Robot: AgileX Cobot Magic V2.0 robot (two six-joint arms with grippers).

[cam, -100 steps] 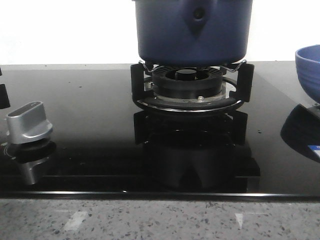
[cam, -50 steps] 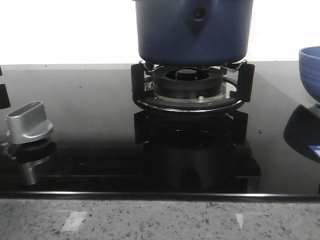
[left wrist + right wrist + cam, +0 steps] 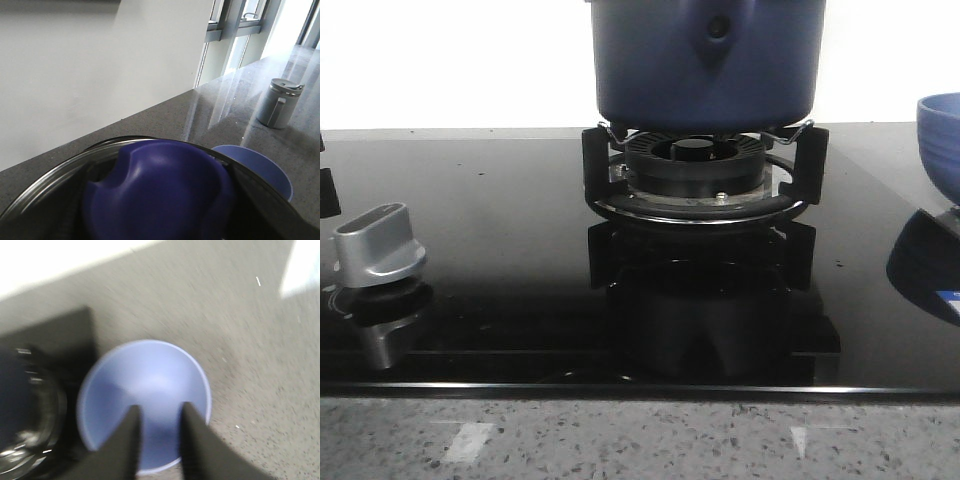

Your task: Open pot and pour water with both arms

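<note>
The dark navy pot point(image 3: 705, 70) stands on the burner grate point(image 3: 695, 205) at the back middle; its top is cut off in the front view. In the left wrist view its glass lid with a steel rim point(image 3: 50, 175) and a big blue lid knob point(image 3: 160, 195) fill the lower part, very close to the camera. The left gripper's fingers are hidden by the knob. My right gripper point(image 3: 157, 412) hangs over a light blue bowl point(image 3: 150, 375), fingers apart and nothing between them. The bowl point(image 3: 942, 145) stands at the right edge of the hob.
A silver stove knob point(image 3: 378, 245) sits at the front left of the black glass hob point(image 3: 500, 200). A speckled stone counter edge point(image 3: 640, 440) runs along the front. A metal canister point(image 3: 280, 102) stands on the counter beyond the bowl, near the window.
The light blue bowl has shifted a little to the right in the front view, then stayed. The pot has not moved.
</note>
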